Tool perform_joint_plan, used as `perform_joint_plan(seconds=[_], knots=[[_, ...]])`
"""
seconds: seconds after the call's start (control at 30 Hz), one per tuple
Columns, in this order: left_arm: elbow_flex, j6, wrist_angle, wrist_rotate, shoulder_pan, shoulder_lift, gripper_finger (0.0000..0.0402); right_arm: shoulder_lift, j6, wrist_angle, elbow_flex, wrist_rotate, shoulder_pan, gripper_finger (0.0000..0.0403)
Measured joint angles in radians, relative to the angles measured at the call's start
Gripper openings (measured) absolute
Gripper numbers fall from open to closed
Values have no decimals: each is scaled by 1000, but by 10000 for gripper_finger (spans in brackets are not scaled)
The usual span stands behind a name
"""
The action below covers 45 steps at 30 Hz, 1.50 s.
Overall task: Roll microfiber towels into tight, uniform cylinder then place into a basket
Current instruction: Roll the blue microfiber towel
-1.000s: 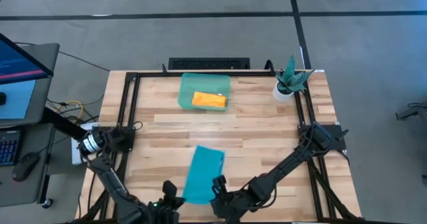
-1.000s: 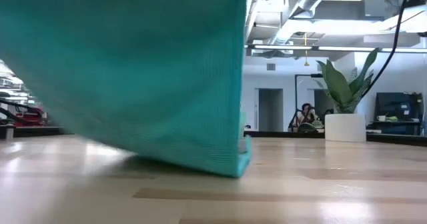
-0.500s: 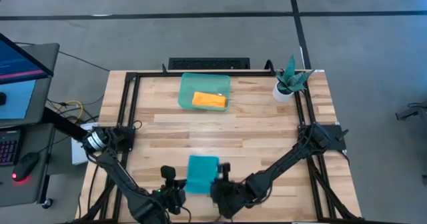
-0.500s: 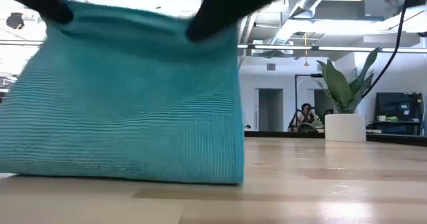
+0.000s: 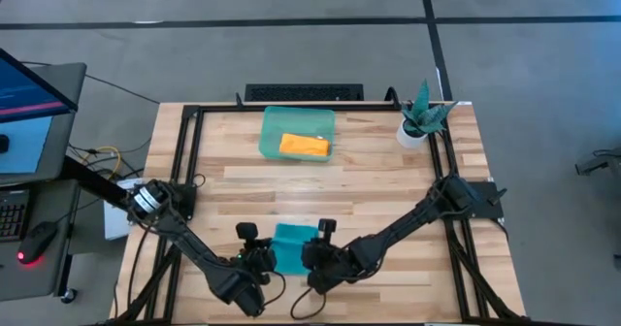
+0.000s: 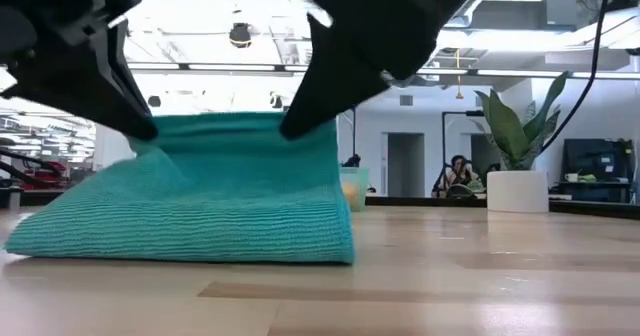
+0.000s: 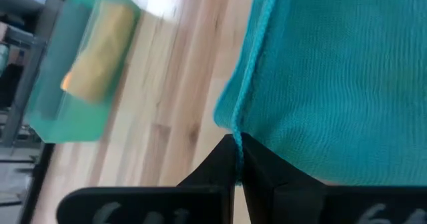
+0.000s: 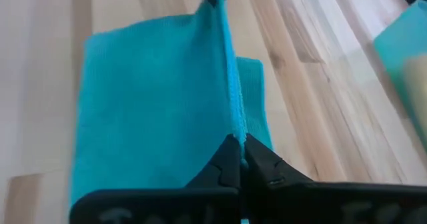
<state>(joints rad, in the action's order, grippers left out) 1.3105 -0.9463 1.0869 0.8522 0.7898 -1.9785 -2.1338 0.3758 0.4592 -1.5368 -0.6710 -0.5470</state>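
At the near edge of the table, my left gripper (image 5: 260, 259) is pinched tight on the left corner of the teal towel (image 5: 293, 247), and my right gripper (image 5: 312, 256) is pinched tight on its right corner. The cloth hangs between them, its raised edge running across from one gripper to the other, while its lower part lies folded on the wood and trails away from me toward the far side. Straight beyond it, well apart, sits the basket (image 5: 273, 124) with the orange towel (image 5: 305, 146) already rolled inside. I judge that any roll must run along that shared edge, and both grippers are equally near.
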Motion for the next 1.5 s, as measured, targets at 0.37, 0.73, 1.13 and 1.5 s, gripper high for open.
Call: perform_joint_plan(seconds=[0.37,0.73,1.13,1.5], knots=[[-40,71,-133,-19,-44,0,6,0,99,31,37,20,30,13],[-41,102,-183,-120,-60,0,40,0,132,32,38,108,45,31],[-41,122,-194,-162,-63,0,156,10,125,36,38,125,60,174],[50,100,-73,-96,26,1,163,93,164,257,-79,190,33,214]])
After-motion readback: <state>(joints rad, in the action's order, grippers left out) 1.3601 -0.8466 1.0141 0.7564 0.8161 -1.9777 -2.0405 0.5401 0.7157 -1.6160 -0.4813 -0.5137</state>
